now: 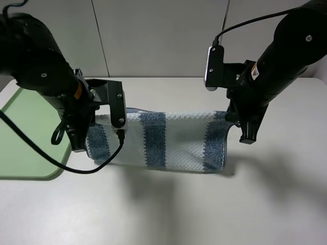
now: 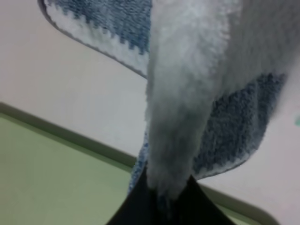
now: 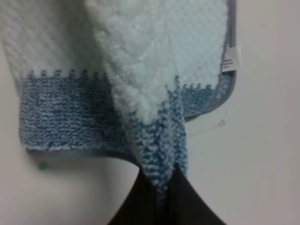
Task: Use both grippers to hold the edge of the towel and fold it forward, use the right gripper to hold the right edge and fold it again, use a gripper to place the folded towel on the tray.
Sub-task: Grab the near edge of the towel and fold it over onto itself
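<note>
Across the worktop (image 1: 204, 214) the towel (image 1: 168, 140) is stretched, its left end pinched in the closed left claw (image 2: 161, 206) and its right end in the closed right claw (image 3: 161, 197). The tray (image 1: 25, 148), just beside, is partly hidden by the left arm (image 1: 36, 66).

Beneath me lies a flat, matt, off-white tabletop (image 1: 168, 217); behind its far edge stands a wall of smooth pale grey panels (image 1: 158, 35); thin dark seams (image 1: 100, 41) divide the panels; soft, blurred shadows (image 1: 148, 189) fall across the tabletop's near side.
</note>
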